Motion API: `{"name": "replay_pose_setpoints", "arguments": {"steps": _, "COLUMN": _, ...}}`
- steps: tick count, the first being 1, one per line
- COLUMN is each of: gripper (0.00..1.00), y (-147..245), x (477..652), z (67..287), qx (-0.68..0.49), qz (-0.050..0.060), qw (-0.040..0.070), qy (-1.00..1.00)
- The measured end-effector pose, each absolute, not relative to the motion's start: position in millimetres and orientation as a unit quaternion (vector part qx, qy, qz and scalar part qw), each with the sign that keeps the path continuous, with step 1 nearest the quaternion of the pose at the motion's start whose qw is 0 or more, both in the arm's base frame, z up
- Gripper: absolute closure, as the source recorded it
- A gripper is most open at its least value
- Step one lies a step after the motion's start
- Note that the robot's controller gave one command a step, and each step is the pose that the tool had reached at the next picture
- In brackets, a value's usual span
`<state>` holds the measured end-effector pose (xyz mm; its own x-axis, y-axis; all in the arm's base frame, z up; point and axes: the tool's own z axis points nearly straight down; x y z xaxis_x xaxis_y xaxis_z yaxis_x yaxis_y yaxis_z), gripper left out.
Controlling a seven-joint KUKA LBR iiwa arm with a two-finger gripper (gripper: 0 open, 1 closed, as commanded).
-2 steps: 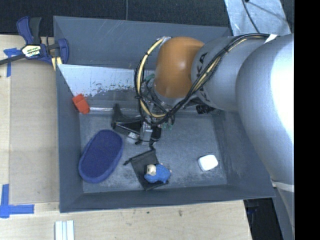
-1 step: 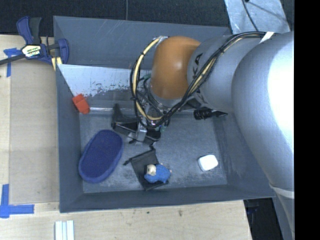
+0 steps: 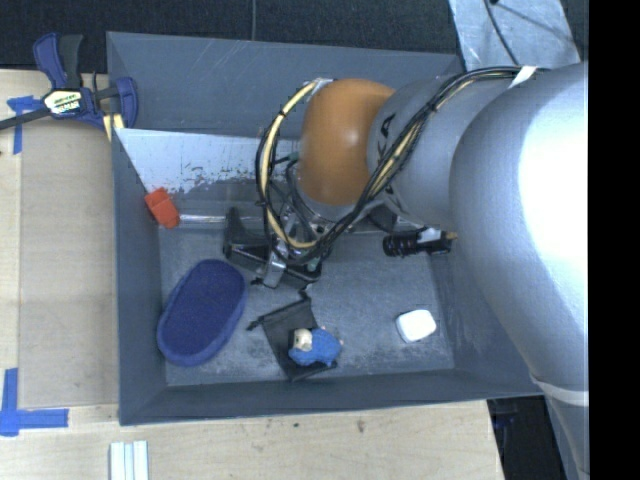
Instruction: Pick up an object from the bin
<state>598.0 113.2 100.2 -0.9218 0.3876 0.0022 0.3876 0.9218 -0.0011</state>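
Gripper (image 3: 276, 265) sat low near the middle of the grey bin (image 3: 300, 68); whether it was spread or pressed together could not be told. Just below it lay a black flat piece (image 3: 285, 320) bearing a blue-and-white lump (image 3: 315, 345), with a blue oval pad (image 3: 200, 311) to the left and a white block (image 3: 416, 324) to the right.

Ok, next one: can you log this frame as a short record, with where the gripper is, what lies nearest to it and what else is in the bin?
gripper: low over the middle of the bin, below the arm's orange cover
grip state: cannot tell
nearest things: black flat piece just below it; blue oval pad to its lower left
on the black piece: small blue and white thing
elsewhere: orange-capped clear tube by the back left; white block front right; black marker-like stick at right, by the arm
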Motion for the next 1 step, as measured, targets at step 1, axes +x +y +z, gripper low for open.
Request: {"name": "replay_pose_setpoints", "arguments": {"steps": 1, "gripper": 0.0, "y": 116.2, "x": 592.8, "z": 69.5, "qx": -0.251, "qz": 0.0, "qw": 0.001, "qy": -0.968}}
